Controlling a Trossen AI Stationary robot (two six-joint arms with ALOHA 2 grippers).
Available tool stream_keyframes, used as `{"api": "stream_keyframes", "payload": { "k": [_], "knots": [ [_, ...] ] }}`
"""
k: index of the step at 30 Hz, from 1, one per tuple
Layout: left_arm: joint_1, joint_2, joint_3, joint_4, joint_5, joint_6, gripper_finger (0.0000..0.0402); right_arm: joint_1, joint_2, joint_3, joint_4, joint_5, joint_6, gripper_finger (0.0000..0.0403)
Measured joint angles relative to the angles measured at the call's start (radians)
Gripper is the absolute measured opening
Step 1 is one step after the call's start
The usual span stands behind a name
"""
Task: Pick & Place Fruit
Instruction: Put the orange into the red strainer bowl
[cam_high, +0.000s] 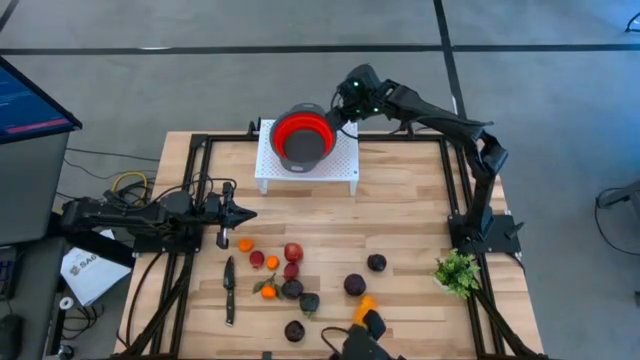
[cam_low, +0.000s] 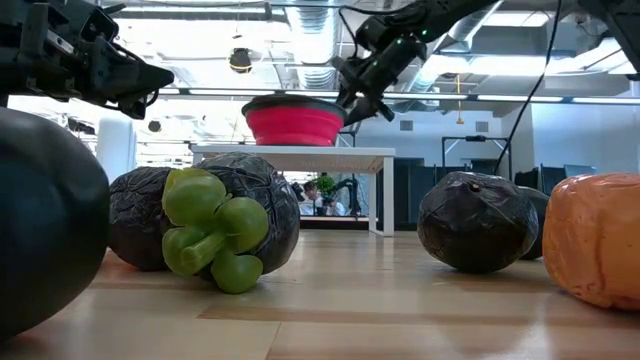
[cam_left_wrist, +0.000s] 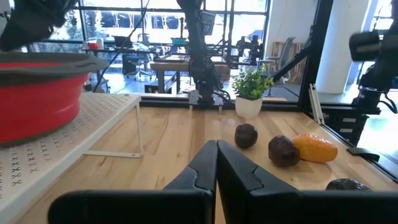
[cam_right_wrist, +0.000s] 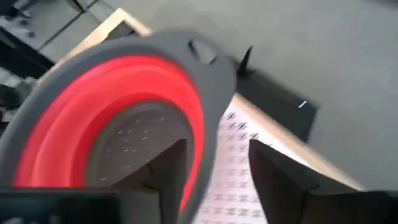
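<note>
The fruit (cam_high: 292, 252), orange, red and dark purple, lies scattered on the counter (cam_high: 400, 220) on the near side of the red bowl (cam_high: 302, 137). From above every piece shows; the low view is crowded by a few huge dark and orange pieces. The left gripper (cam_high: 240, 213) hovers beside the fruit, nearer than the bowl, its fingers (cam_left_wrist: 239, 171) clenched together and empty. Farther back, the bowl sits on a white rack (cam_high: 335, 170). The right gripper (cam_right_wrist: 214, 163) has its fingers straddling the bowl's grey rim; the grip is blurred there.
</note>
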Motion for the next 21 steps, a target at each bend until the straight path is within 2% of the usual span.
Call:
{"api": "stream_keyframes", "payload": {
  "k": [6,10,14,17,21],
  "knots": [
    [0.000,0.000,0.000,0.001,0.000,-0.038,0.0001,0.045,-0.144,-0.044,-0.012,0.198,-0.191,0.0209],
    [0.000,0.000,0.000,0.013,0.000,-0.004,0.0001,0.173,-0.310,-0.244,0.064,0.283,-0.233,0.0208],
    [0.000,0.000,0.000,0.047,-0.010,0.015,0.0001,0.362,-0.480,-0.565,0.336,0.339,-0.228,0.0194],
    [0.000,0.018,0.001,0.037,-0.021,0.026,0.0001,0.513,-0.553,-0.791,0.591,0.381,-0.243,0.0182],
    [-0.016,0.101,0.087,-0.173,-0.021,-0.002,0.0021,0.668,-0.565,-1.010,0.936,0.450,-0.243,0.0164]
  ]
}}
